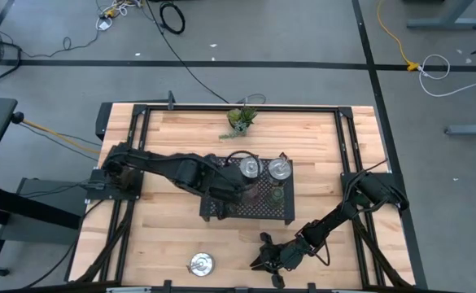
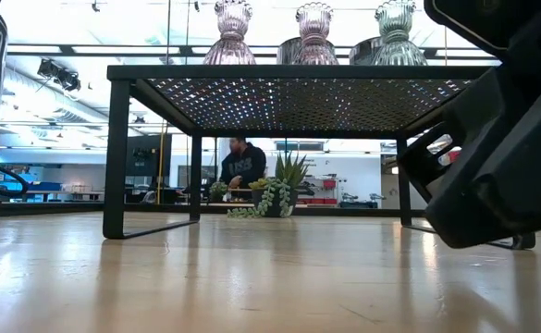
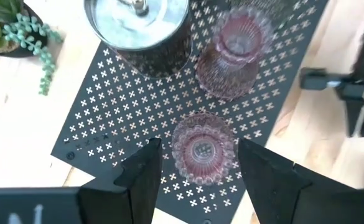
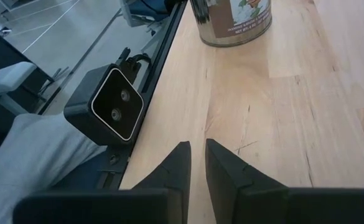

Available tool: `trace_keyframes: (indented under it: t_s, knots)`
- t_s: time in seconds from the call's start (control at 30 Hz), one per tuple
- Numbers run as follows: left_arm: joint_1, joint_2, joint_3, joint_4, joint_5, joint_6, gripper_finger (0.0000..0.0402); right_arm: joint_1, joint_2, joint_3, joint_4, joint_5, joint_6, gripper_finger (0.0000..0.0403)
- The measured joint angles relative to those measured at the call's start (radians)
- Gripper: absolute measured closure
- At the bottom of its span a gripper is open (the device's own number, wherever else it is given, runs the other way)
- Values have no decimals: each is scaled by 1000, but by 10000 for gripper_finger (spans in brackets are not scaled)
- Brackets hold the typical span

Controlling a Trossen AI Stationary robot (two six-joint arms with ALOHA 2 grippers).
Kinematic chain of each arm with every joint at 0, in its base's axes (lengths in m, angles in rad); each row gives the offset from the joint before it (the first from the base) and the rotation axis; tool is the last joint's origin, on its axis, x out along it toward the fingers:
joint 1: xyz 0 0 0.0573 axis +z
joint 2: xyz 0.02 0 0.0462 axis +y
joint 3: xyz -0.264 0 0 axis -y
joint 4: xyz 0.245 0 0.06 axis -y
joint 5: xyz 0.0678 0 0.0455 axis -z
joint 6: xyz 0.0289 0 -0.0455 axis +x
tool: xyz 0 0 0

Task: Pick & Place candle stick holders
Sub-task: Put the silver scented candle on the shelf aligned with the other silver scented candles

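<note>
A black perforated stand sits mid-table. On it stand two silver holders, two brownish-red glass holders and an olive-green one. All rest upright on their bases, as the low view shows. A third silver holder stands on the table near the front edge. My left gripper is open above the stand, with one finger on either side of the nearer brownish-red holder and not touching it. My right gripper is shut and empty, low over the table at the front right.
A green leafy sprig in a pot stands at the far edge. The low camera sits at the table's near edge beside my right gripper. The silver holder on the table stands ahead of my right fingers.
</note>
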Motion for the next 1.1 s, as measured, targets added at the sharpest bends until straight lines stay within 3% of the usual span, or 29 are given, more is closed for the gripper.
trace_keyframes:
  t_s: [0.23,0.5,0.87,1.1]
  knots:
    - [-24,-78,0,-9,30,-43,189,0,0,0,-3,0,0,356]
    - [-163,-117,0,-93,42,-241,191,0,0,0,-6,0,0,356]
    - [-418,-96,-1,-86,-106,-454,195,0,0,0,-9,0,0,356]
    - [-576,-90,-102,7,-205,-582,195,0,0,0,-10,0,0,356]
